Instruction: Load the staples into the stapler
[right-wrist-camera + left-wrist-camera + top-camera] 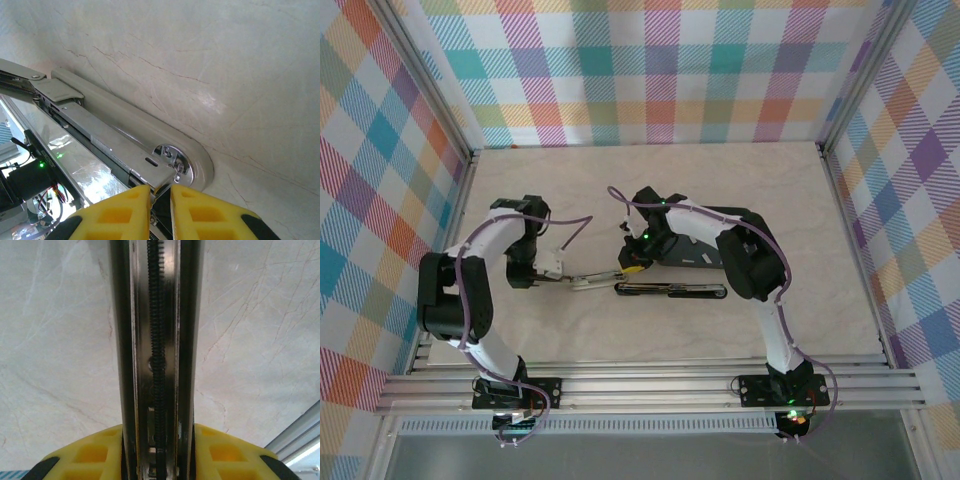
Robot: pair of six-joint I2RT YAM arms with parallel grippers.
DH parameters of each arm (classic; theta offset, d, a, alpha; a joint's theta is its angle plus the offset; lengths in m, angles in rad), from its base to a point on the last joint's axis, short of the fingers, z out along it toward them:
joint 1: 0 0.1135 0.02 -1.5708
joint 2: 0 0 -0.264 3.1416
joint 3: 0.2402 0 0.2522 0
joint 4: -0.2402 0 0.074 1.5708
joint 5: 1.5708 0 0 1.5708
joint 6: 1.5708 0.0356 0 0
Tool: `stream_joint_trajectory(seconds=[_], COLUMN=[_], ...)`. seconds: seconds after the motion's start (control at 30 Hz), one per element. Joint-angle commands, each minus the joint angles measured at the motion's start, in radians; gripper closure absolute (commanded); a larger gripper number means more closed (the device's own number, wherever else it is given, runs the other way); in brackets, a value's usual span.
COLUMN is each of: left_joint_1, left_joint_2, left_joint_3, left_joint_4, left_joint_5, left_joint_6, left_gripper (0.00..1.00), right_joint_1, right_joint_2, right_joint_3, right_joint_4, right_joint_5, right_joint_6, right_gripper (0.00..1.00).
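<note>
The stapler (670, 290) is lying unfolded on the pale marbled table (720, 190), near its middle, between the two arms. The left gripper (159, 440) is clamping its yellow fingers (85, 455) against both sides of the stapler's open metal magazine channel (140, 315), where a thin black spring (156, 300) is running along the groove. The right gripper (161, 190) is standing almost shut, pinching a thin metal edge just beside the round anvil plate.
</note>
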Motion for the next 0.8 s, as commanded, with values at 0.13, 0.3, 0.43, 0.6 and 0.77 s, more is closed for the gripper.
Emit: stream_joint_trajectory(seconds=[0.13, 0.3, 0.43, 0.6, 0.77], left_joint_1=[-0.056, -0.085, -0.085, -0.085, -0.098], left_joint_2=[0.028, 0.049, 0.054, 0.061, 0.073], left_joint_3=[0.111, 0.146, 0.117, 0.09, 0.134], left_joint_4=[-0.15, -0.188, -0.176, -0.165, -0.195], left_joint_5=[-0.028, -0.06, -0.082, -0.11, -0.118], left_joint_6=[-0.067, -0.09, -0.1, -0.132, -0.152], left_gripper=[0.74, 0.74, 0.74, 0.74, 0.74], right_joint_1=[0.006, 0.007, 0.007, 0.007, 0.007], right_joint_2=[-0.013, -0.021, -0.038, -0.051, -0.063], right_joint_3=[-0.033, -0.039, -0.045, -0.055, -0.08], right_joint_4=[0.028, 0.044, 0.055, 0.071, 0.129], right_joint_5=[-0.001, -0.013, -0.018, -0.033, -0.081], right_joint_6=[0.022, 0.025, 0.026, 0.033, 0.057], right_gripper=[0.81, 0.81, 0.81, 0.81, 0.81])
